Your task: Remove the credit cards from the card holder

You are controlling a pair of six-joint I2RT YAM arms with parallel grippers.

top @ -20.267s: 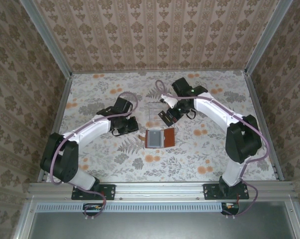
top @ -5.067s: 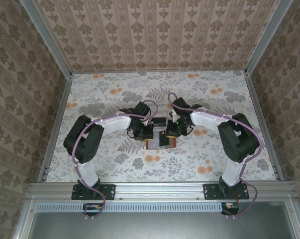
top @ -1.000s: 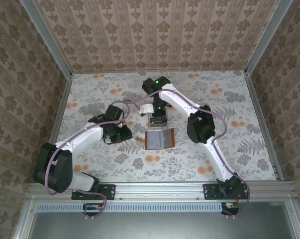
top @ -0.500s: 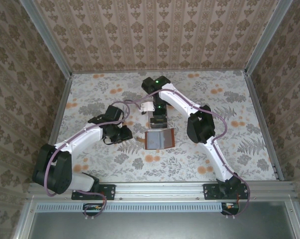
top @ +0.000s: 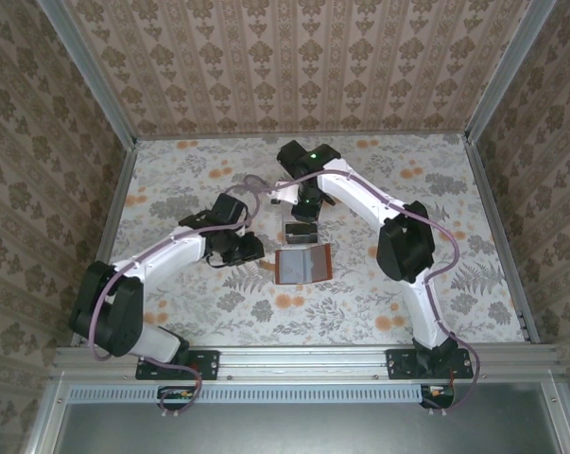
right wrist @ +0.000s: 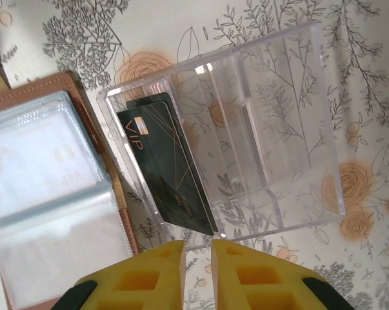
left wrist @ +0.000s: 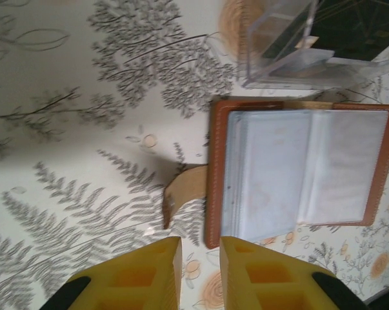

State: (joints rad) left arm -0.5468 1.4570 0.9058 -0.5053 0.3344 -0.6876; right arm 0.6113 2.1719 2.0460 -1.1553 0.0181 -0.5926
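floral worktop (top: 171,189), walled on three sides, with open room to the near side. card holder (top: 303,264) lies open and flat at centre, long axis left-right, tab (left wrist: 181,194) pointing at the left claw (left wrist: 200,271) — narrowly apart, empty, just beside its left edge, likely the nearer. right claw (right wrist: 198,268), also slightly apart and empty, hovers over the tray (right wrist: 291,129) just beyond — at least two dark cards (right wrist: 167,166) in it.

Count: 1 reddish-brown leather bifold wallet (top: 304,264), lying open. 1 clear plastic compartment tray (right wrist: 291,129), at the wallet's 12 o'clock in the top view. At least 2 dark rectangular plastic cards, the top one with gold lines (right wrist: 168,161), in the tray. Cards in the wallet's sleeves: can't tell. 2 white robot arms: left arm (top: 171,253), right arm (top: 360,194).
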